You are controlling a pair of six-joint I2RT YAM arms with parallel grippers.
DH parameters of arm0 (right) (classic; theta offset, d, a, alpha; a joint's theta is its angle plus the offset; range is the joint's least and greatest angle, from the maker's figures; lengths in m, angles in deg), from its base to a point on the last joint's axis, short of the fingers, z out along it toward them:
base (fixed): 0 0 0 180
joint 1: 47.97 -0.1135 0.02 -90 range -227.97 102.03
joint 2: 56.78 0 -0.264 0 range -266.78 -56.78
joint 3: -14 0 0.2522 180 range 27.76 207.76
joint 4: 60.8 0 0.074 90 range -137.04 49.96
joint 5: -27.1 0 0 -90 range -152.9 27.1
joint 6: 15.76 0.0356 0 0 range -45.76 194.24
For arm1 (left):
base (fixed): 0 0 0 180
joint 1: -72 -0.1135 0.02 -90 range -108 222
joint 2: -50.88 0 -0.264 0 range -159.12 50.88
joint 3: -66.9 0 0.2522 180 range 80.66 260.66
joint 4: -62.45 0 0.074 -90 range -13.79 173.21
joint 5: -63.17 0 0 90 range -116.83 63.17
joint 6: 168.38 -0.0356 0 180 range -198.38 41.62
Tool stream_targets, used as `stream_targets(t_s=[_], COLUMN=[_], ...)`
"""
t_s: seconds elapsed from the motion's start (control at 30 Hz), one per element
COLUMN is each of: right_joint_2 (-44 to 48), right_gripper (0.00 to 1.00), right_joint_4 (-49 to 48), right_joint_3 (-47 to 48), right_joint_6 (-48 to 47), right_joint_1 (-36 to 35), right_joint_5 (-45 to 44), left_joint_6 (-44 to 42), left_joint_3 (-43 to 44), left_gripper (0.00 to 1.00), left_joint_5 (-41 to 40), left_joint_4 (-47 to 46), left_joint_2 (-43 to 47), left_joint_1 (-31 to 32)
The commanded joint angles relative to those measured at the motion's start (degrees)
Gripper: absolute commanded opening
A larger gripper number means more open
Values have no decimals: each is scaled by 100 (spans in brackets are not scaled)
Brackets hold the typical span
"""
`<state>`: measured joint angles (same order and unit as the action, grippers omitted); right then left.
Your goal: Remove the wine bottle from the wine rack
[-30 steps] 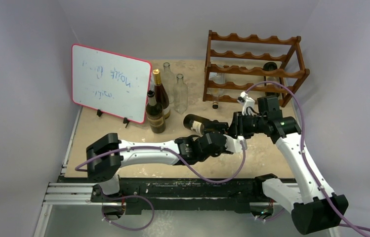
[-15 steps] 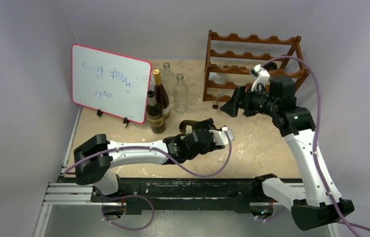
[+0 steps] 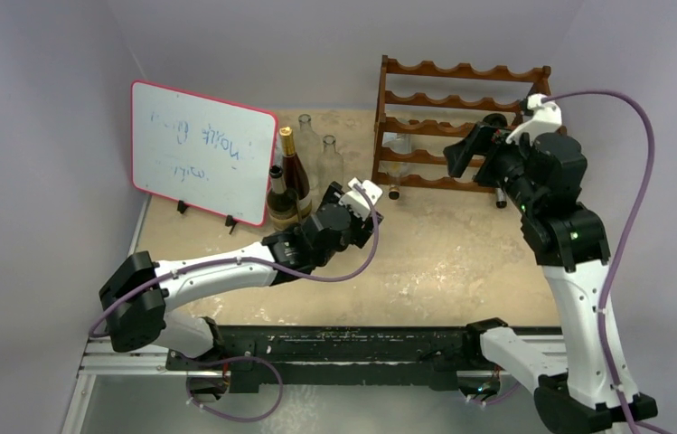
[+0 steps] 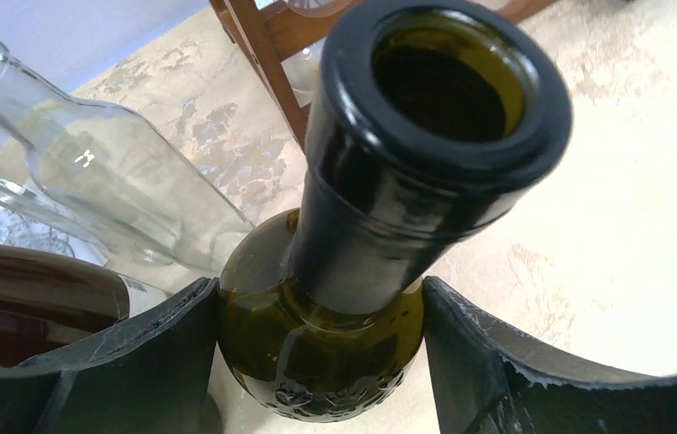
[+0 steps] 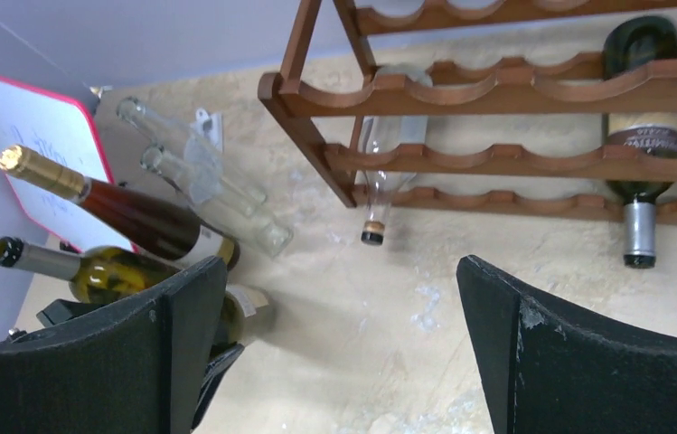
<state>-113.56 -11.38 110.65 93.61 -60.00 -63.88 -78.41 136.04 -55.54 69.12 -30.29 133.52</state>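
Note:
My left gripper is shut on the shoulder of a dark green wine bottle, whose open neck points up at the wrist camera. In the top view this gripper is beside the standing bottles, and its wrist hides most of the held bottle. The reddish-brown wine rack stands at the back right. My right gripper hovers in front of it, open and holding nothing. The rack holds a dark bottle and a clear bottle.
A red-edged whiteboard leans at the back left. Next to it stand a gold-foiled amber bottle, a green bottle and two clear bottles. Grey walls close in both sides and the back.
The right gripper has opened and risen back toward the rack. The left arm has carried the dark bottle left and back to the standing bottles, tipping it from lying to neck-up.

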Motion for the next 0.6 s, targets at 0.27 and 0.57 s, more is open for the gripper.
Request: stream_targets(t_s=[0.27,0.57], right_joint_2=[716,978], right_gripper=[100,100], right_joint_4=[-570,-588], right_joint_3=[-530,-732], right_joint_6=[-99,-36], right_joint_1=[-1,-1], right_joint_5=[-158,-89], left_joint_6=[826,1390], left_joint_3=[434,408], left_gripper=[0,0], left_joint_5=[-1517,-1962], left_joint_4=[-1965,-2345], left_joint_2=[-82,-425], left_joint_1=[-453,-684])
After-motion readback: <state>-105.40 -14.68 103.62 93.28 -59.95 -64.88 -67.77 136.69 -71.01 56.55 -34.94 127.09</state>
